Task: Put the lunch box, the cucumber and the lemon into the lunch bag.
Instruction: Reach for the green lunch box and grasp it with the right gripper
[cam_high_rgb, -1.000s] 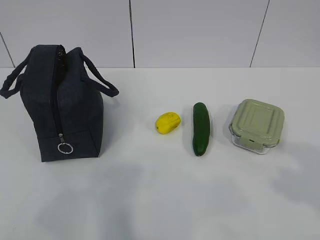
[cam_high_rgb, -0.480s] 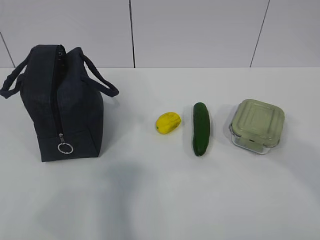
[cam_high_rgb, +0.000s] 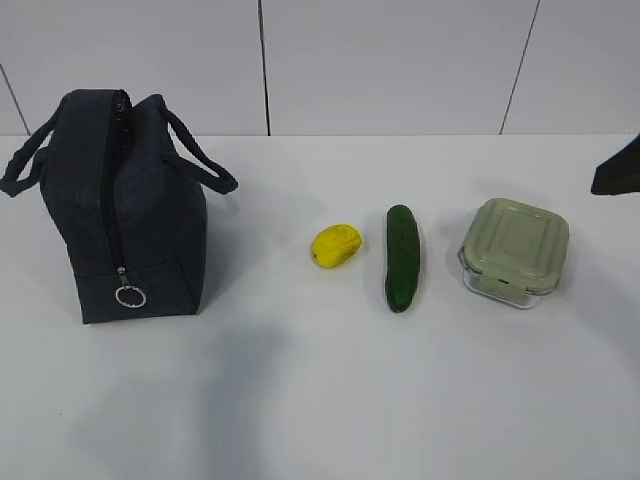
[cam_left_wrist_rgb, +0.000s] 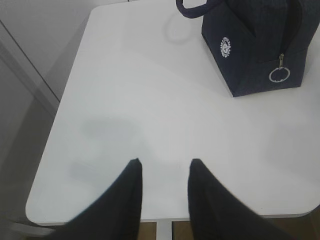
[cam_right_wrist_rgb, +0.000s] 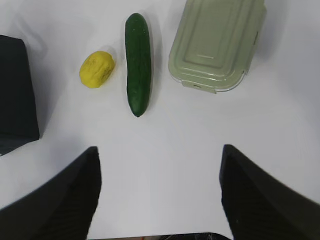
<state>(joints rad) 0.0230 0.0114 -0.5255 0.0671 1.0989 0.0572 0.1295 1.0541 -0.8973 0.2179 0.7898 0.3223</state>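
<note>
The navy lunch bag (cam_high_rgb: 125, 210) stands upright at the left of the white table, its silver ring pull (cam_high_rgb: 130, 296) low on the near end. In a row to its right lie the yellow lemon (cam_high_rgb: 336, 245), the dark green cucumber (cam_high_rgb: 402, 257) and the lunch box (cam_high_rgb: 514, 250) with its sage-green lid on. My right gripper (cam_right_wrist_rgb: 160, 150) hovers open and empty on the near side of the cucumber (cam_right_wrist_rgb: 138, 62), lemon (cam_right_wrist_rgb: 97, 69) and lunch box (cam_right_wrist_rgb: 216, 42). My left gripper (cam_left_wrist_rgb: 165, 164) is open and empty over bare table, well short of the bag (cam_left_wrist_rgb: 250, 45).
A dark part of the right arm (cam_high_rgb: 618, 168) pokes in at the right edge of the exterior view, above and behind the lunch box. The table's rounded front-left corner (cam_left_wrist_rgb: 35, 212) and left edge show in the left wrist view. A tiled wall stands behind the table.
A dark part of the right arm has come into the exterior view at the right edge. The bag, lemon, cucumber and lunch box have not moved.
</note>
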